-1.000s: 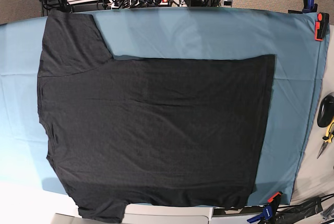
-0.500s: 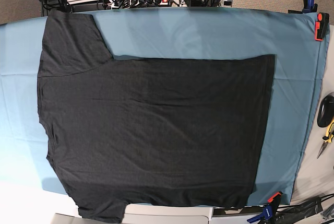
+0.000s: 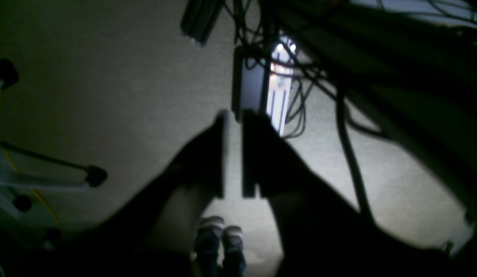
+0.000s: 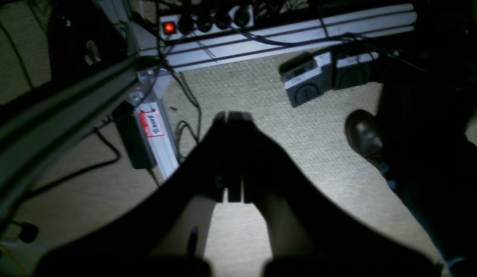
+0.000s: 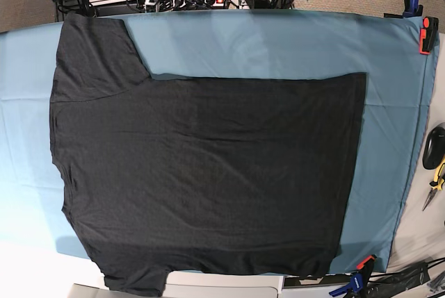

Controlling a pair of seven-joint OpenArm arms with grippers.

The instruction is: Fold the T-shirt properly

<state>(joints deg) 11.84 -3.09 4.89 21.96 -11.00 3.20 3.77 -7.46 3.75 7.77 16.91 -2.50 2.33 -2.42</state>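
Left gripper (image 3: 233, 154): jaws stand a narrow slit apart with pale carpet showing between them; nothing is pinched and nothing touched. It points down at the floor, in the centre of the left wrist view.
Right gripper (image 4: 233, 154): jaws pressed together, holding nothing; it too hangs over the carpet (image 4: 261, 123), in the centre of the right wrist view.
T-shirt (image 5: 208, 173): spread flat, plain black side up, filling the middle and left of the base view; one sleeve reaches to the upper left, the straight hem runs down the right.
Blue table cloth (image 5: 278, 41): lies under the shirt, bare along the top and right of the frame.
Arms: the ends of both show at the top edge of the base view.
Power strip (image 4: 207, 21): top of the right wrist view, its red switch lit.
Brown shoe (image 4: 363, 134): right of that view, on the carpet.
Orange clamp (image 5: 425, 34): upper right, at the cloth's edge.
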